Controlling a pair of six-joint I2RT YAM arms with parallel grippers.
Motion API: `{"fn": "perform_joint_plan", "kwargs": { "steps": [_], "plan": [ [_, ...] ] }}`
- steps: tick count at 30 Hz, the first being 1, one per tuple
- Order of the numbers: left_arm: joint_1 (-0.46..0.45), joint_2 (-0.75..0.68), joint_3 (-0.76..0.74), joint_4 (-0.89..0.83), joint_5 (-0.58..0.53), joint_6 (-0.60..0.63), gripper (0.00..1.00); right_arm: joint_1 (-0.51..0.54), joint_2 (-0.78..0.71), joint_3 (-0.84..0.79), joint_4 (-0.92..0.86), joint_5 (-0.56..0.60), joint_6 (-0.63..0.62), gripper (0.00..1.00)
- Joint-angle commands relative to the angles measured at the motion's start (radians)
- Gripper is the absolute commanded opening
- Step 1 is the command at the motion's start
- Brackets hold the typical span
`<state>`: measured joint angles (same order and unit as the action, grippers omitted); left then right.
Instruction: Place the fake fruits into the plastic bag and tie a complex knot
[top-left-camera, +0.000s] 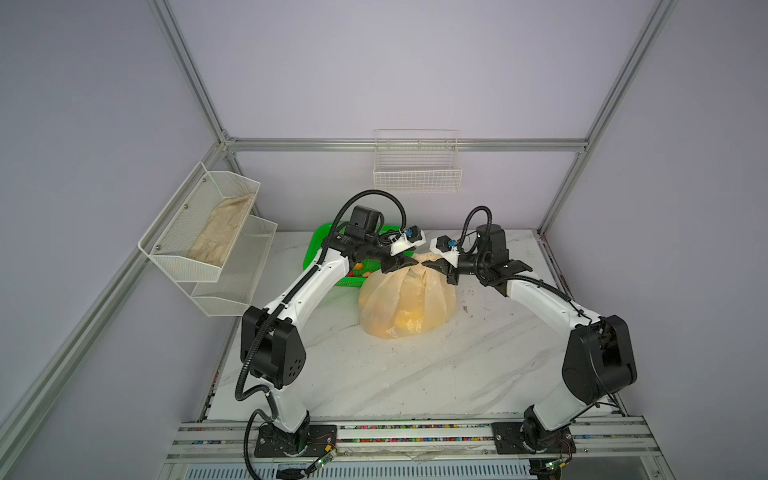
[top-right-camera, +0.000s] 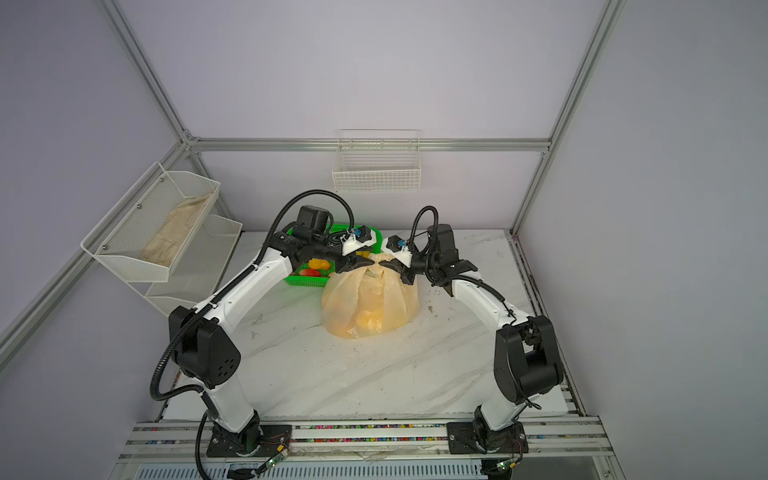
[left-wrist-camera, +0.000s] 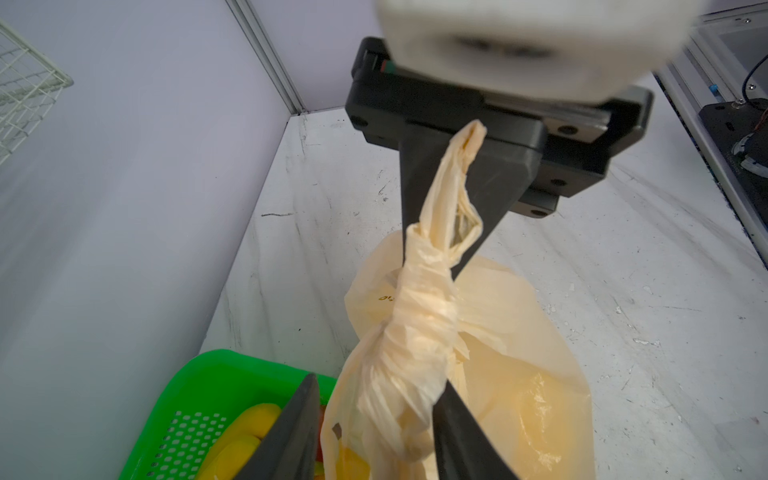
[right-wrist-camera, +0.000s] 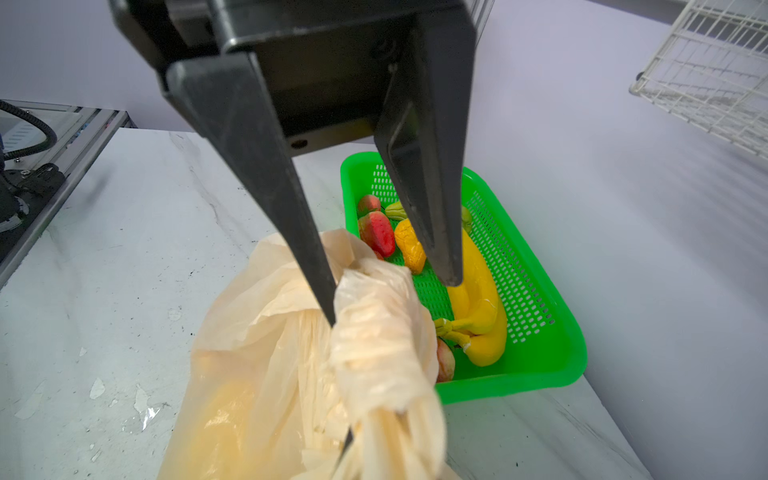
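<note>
Lilac walls (top-left-camera: 374, 62) close in a white marbled tabletop (top-left-camera: 415, 374). The left arm (top-left-camera: 316, 282) and right arm (top-left-camera: 540, 299) reach from its near edge to meet over its far middle. Under them sits the plastic bag (top-left-camera: 405, 303), bulging, with yellow-orange fake fruits (top-left-camera: 409, 318) showing through the film. Just beside it on the far left, a green basket (right-wrist-camera: 519, 386) holds more fruit: a banana bunch (right-wrist-camera: 478, 307), a red apple (right-wrist-camera: 378, 232) and an orange pear (right-wrist-camera: 409, 245). The filling therefore looks incomplete, although tying is under way.

At the bag's mouth the handles are wound into a knot (left-wrist-camera: 419, 316), a thick twisted lump. The right end effector (left-wrist-camera: 436, 257) is clamped together on a handle strip (left-wrist-camera: 453, 174) that rises from that lump. The left end effector (left-wrist-camera: 378, 382) has its jaws apart on either side of the twisted neck below the knot. One finger (left-wrist-camera: 461, 432) touches the film, but neither pinches it.

The step in hand appears to be cinching the knot. To do it well, the right pinch should hold firm while the left closes on the neck or on a free tail close to the lump. Both should then draw apart, level and slowly. Pulling upward would hang the fruit's weight on thin film, which may stretch or tear, and a fingertip could snag a loose fold.
</note>
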<state>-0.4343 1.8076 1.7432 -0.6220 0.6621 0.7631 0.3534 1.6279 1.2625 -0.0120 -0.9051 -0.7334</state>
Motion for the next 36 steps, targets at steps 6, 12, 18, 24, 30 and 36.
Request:
{"fn": "perform_joint_plan", "kwargs": {
  "steps": [6,12,18,24,30,36],
  "plan": [
    [0.002,0.024,0.012,-0.027,0.031,0.015,0.33,0.0,-0.048,-0.017,0.038,-0.026,-0.006,0.0],
    [0.002,0.032,0.024,-0.03,0.021,0.009,0.09,0.001,-0.049,-0.018,0.035,-0.031,-0.01,0.0],
    [0.0,0.023,0.018,-0.031,0.021,0.03,0.0,0.001,-0.043,-0.024,0.008,0.0,-0.053,0.26],
    [-0.003,0.015,0.01,-0.032,0.02,0.048,0.0,0.012,-0.032,-0.018,-0.025,0.05,-0.119,0.36],
    [-0.006,0.015,0.01,-0.035,0.022,0.051,0.0,0.022,-0.008,0.006,-0.054,0.027,-0.158,0.39],
    [-0.008,0.015,0.009,-0.034,0.031,0.051,0.0,0.025,0.006,-0.01,-0.023,0.001,-0.177,0.37]
  ]
}}
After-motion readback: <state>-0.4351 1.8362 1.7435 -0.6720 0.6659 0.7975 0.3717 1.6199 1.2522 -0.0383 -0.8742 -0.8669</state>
